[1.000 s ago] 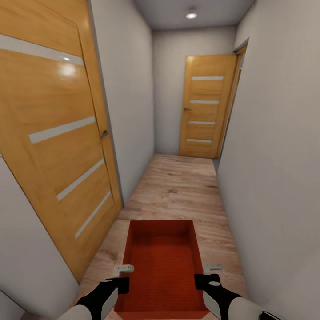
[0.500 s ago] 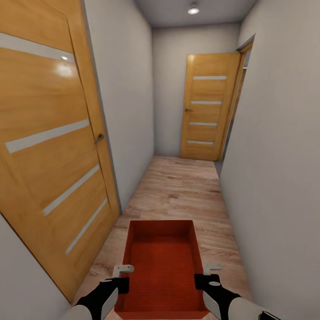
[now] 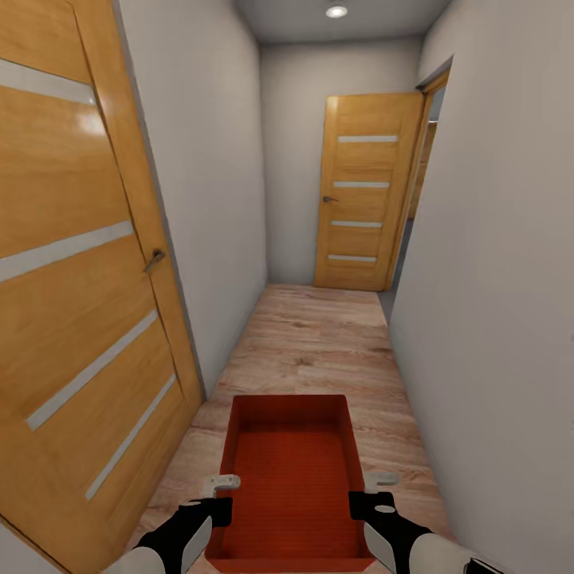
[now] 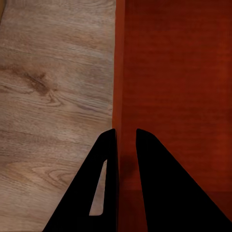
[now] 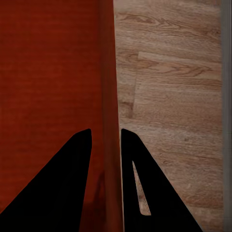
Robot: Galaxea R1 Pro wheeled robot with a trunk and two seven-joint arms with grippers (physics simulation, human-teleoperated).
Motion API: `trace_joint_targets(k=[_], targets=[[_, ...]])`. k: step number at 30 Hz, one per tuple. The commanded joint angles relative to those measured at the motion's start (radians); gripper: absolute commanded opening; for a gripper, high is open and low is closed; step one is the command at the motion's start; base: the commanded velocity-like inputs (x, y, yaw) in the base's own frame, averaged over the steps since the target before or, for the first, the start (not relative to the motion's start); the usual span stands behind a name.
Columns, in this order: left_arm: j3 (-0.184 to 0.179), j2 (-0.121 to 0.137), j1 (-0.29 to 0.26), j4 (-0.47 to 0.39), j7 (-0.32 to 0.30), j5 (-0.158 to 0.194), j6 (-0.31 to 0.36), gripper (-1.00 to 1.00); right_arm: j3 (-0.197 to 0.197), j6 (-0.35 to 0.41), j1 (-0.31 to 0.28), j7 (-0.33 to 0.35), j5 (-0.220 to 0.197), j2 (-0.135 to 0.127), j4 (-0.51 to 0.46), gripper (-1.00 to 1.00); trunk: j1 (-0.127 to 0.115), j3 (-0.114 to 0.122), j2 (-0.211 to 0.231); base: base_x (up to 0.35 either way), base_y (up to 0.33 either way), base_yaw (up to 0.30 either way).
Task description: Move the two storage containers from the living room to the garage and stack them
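Note:
I carry one red-orange storage container (image 3: 291, 470) low in front of me, its open top empty. My left gripper (image 3: 217, 498) is shut on its left wall, and my right gripper (image 3: 368, 496) is shut on its right wall. In the left wrist view the dark fingers (image 4: 104, 164) straddle the thin container wall (image 4: 120, 72) above wood planks. The right wrist view has that arm's fingers (image 5: 130, 164) pinching the opposite wall (image 5: 107, 72). I am in a narrow hallway with a light wood-plank floor (image 3: 319, 343).
An orange striped door (image 3: 72, 279) stands close on the left. Another orange door (image 3: 363, 191) stands open at the hallway's end, with a dark gap (image 3: 414, 207) beside it. Grey-white walls (image 3: 494, 303) hem in both sides.
The whole view has shifted: I have rolled forward down the hallway, so the left door looms larger and nearer. The container and both grippers keep their hold.

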Motion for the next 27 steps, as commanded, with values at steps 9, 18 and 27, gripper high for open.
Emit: trace_joint_targets(k=[9, 18, 27], targets=[[-0.022, 0.001, 0.0, -0.002, 0.007, 0.025, 0.006, -1.0, 0.017, -0.002, -0.001, -0.003, -0.008, -0.005, 0.019, -1.0, 0.001, -0.001, -0.001, 0.323, 0.0, -0.267], [-0.022, 0.001, 0.0, -0.002, 0.007, 0.025, 0.006, -1.0, 0.016, -0.002, -0.001, -0.003, -0.008, -0.005, 0.019, -1.0, 0.001, -0.001, -0.001, 0.323, 0.0, -0.034], [-0.022, 0.001, 0.0, -0.002, 0.007, 0.025, 0.006, -1.0, 0.016, 0.0, -0.001, -0.003, -0.008, -0.005, 0.019, -1.0, 0.001, -0.001, -0.001, 0.323, 0.0, 0.0]])
